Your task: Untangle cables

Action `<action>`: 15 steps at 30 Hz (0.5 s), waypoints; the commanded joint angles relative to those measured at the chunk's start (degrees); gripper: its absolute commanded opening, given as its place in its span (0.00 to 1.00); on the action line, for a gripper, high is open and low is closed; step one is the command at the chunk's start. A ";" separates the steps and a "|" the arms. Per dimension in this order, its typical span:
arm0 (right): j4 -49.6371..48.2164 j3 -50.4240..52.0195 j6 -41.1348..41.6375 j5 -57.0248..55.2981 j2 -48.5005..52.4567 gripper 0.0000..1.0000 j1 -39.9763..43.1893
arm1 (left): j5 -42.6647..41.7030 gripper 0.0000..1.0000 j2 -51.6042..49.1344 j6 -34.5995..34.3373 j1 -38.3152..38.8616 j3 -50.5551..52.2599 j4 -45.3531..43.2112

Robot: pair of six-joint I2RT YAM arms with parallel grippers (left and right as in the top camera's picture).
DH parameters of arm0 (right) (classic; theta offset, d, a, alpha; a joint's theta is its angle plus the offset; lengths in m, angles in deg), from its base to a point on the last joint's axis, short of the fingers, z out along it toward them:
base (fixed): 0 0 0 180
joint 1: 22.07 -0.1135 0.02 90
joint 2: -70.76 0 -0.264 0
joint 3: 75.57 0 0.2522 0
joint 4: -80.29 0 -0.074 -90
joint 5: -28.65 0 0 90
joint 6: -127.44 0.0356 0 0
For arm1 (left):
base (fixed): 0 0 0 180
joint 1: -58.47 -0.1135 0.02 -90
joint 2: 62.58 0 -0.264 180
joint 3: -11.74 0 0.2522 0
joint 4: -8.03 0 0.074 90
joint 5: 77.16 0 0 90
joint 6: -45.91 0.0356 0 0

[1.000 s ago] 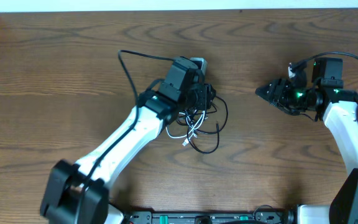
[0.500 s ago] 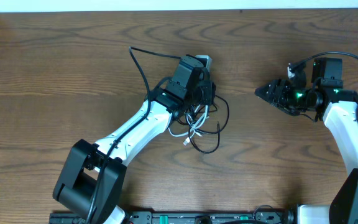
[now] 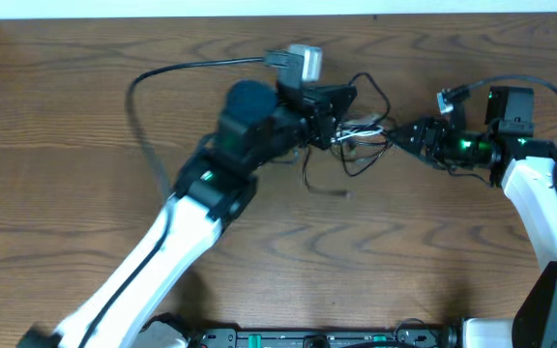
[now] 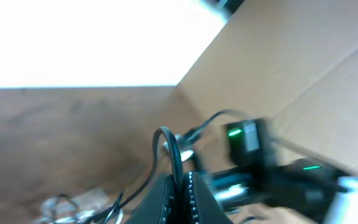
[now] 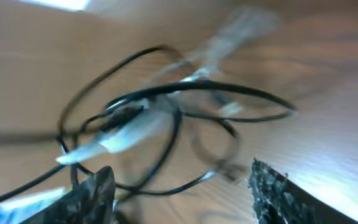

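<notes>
The cables (image 3: 361, 145) hang bunched between both arms: left pincer (image 4: 180, 182) pinching a black cord (image 4: 165, 129) loop, right pincer (image 3: 406, 136) spread just in front. Light, floppy, snag-prone; take the white cord (image 5: 126, 134) near its plug.

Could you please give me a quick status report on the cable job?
Left hand shut on black cable. Right hand open, at the tangle. White cable snarled with it, not separated. Nothing blocking.

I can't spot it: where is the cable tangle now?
Overhead, centre-right, the cable tangle is between the left pincer, which grips it, and the right pincer.
</notes>
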 commanded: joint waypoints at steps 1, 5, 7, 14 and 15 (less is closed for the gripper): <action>-1.75 -0.35 1.51 9.46 0.17 0.62 -0.57 | -1.05 0.07 4.83 -2.05 0.00 -0.44 -0.28; -2.47 -0.35 3.52 9.27 0.17 0.61 -1.86 | -1.05 0.07 6.54 -2.08 0.02 -0.44 -0.31; -2.58 -0.35 3.72 8.96 0.17 0.60 -2.93 | -1.05 0.07 6.49 -2.73 0.00 -0.44 -0.31; -3.63 -0.35 4.81 8.90 0.17 0.61 -6.29 | -1.07 0.08 6.43 -2.64 0.02 -0.44 -0.52; -3.96 -0.35 5.55 9.16 0.17 0.61 -6.82 | -1.07 0.07 6.40 -2.54 0.00 -0.42 -0.50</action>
